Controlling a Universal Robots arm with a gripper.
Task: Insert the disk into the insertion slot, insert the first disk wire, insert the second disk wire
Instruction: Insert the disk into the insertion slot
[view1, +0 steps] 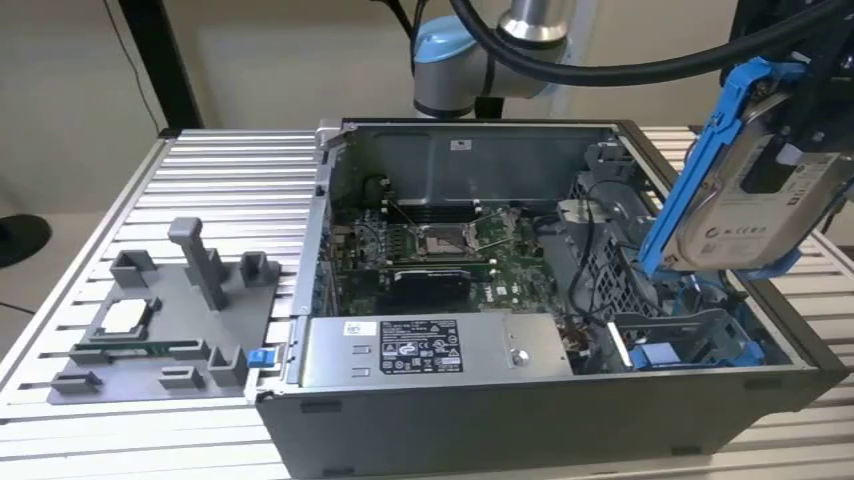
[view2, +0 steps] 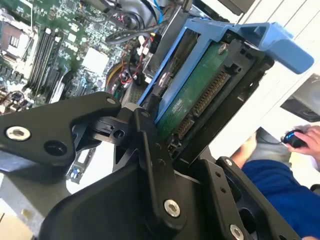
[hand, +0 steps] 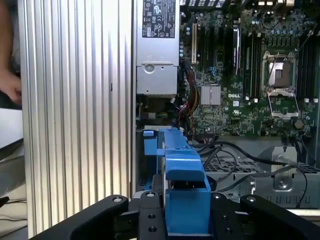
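**Disk hanging above the drive bay**

Gripper (hand: 186, 212) is clamping the disk (view1: 742, 205) by its blue frame, and in the first wrist view the jaws are pressing against both sides of that frame. The disk is hanging tilted, label side showing in the exterior view, above the insertion slot (view1: 683, 338) and apart from it. The slot is sitting in the perforated cage at the exterior view's right end of the open computer case (view1: 534, 425), beside the power-supply box (view1: 424, 350). In the second wrist view the disk's green circuit board (view2: 197, 95) is facing the camera.
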